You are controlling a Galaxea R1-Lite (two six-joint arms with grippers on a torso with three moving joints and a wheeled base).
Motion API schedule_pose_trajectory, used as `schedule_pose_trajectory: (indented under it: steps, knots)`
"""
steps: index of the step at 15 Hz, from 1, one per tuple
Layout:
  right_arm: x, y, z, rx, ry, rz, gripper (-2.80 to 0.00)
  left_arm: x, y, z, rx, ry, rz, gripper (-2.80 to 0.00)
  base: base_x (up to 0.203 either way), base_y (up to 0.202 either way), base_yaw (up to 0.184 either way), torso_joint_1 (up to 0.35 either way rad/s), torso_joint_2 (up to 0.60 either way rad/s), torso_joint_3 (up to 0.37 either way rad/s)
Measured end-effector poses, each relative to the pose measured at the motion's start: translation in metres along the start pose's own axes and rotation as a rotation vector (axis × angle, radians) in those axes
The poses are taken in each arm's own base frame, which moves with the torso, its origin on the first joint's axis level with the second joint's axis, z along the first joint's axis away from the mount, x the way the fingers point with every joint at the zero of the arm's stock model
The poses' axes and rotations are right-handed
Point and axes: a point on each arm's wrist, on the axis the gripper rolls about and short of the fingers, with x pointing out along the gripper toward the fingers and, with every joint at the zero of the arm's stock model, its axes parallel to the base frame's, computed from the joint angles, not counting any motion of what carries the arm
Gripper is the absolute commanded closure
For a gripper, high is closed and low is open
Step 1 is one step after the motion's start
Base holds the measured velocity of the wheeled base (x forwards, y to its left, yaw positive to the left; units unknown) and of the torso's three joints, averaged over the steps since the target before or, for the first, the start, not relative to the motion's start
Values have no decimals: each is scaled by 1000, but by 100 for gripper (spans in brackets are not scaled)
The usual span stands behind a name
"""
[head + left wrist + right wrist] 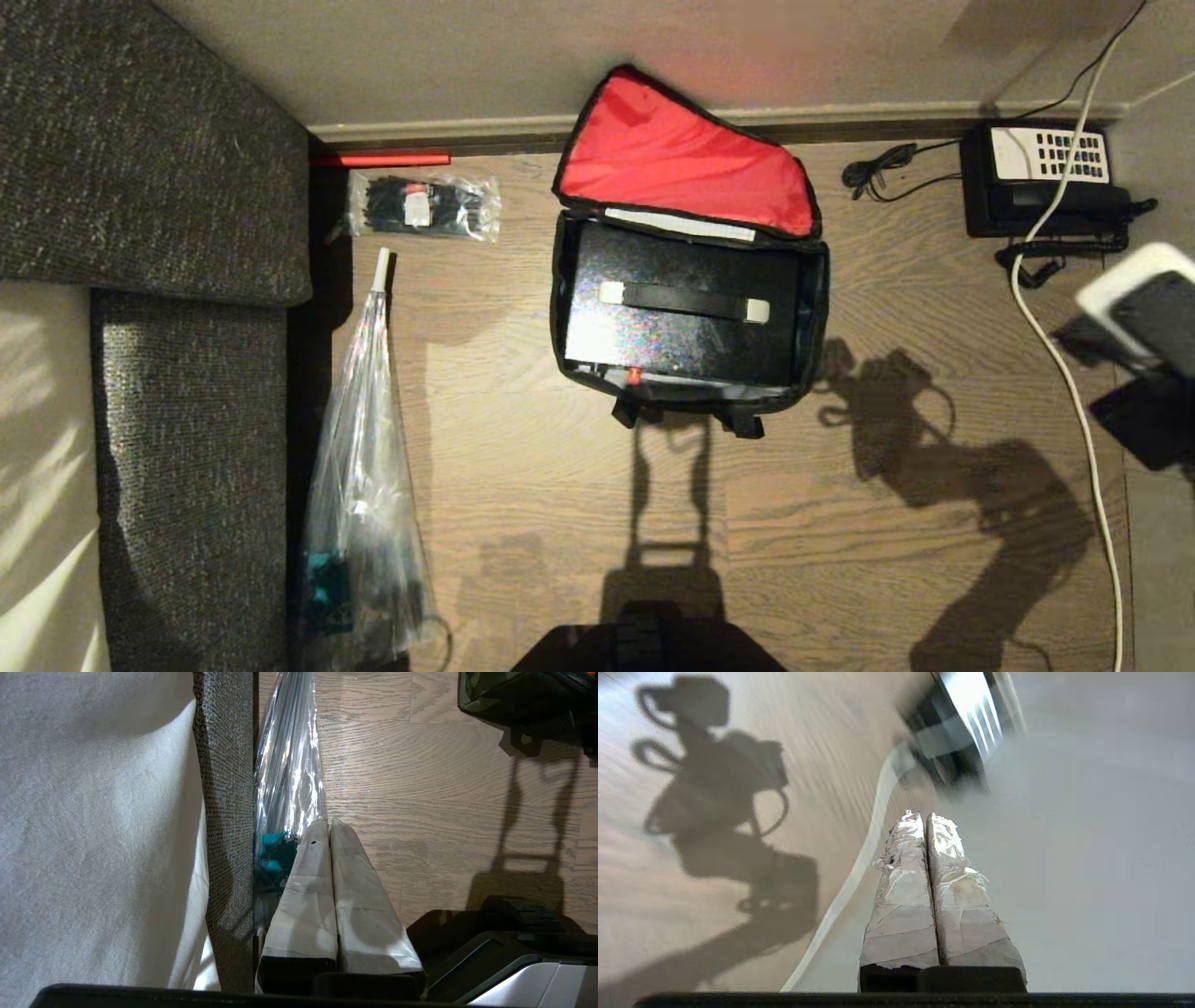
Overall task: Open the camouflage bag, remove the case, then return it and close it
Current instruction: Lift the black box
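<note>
The camouflage bag (557, 308) stands open on the wooden floor near the wall, its red-lined lid (681, 159) flipped back against the skirting. Inside lies the black case (681, 350), its strap handle (686, 301) facing up and a small red spot at its near edge. Part of my right arm (1144, 308) shows at the right edge of the head view, well to the right of the bag. My right gripper (924, 816) is shut and empty above the floor. My left gripper (328, 822) is shut and empty, held up beside the sofa; a corner of the bag (504, 695) shows beyond it.
A black telephone (1041, 177) with a white keypad sits at the back right, and a white cable (1064, 373) runs along the floor past it. A clear packet of black items (425, 205) and a clear plastic umbrella (364, 467) lie left, by the grey sofa (140, 187).
</note>
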Motion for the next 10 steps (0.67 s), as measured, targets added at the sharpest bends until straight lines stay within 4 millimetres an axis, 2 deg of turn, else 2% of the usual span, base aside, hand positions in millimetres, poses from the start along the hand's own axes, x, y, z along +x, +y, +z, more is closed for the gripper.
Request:
schedule_pose_trajectory:
  steps: [2, 4, 6, 8, 10]
  knots:
    - [-26, -17, -42, 141, 68, -2, 0, 0, 0, 0, 0, 0, 0, 0, 0, 0, 0, 0, 0, 0]
    - [-58, -15, -88, 363, 89, 86, 0, 0, 0, 0, 0, 0, 0, 0, 0, 0, 0, 0, 0, 0]
    - [-87, 0, -125, 598, 102, 212, 0, 0, 0, 0, 0, 0, 0, 0, 0, 0, 0, 0, 0, 0]
    - [-105, 30, -156, 778, 164, 347, 0, 0, 0, 0, 0, 0, 0, 0, 0, 0, 0, 0, 0, 0]
    - [-110, 47, -168, 856, 149, 393, 0, 0, 0, 0, 0, 0, 0, 0, 0, 0, 0, 0, 0, 0]
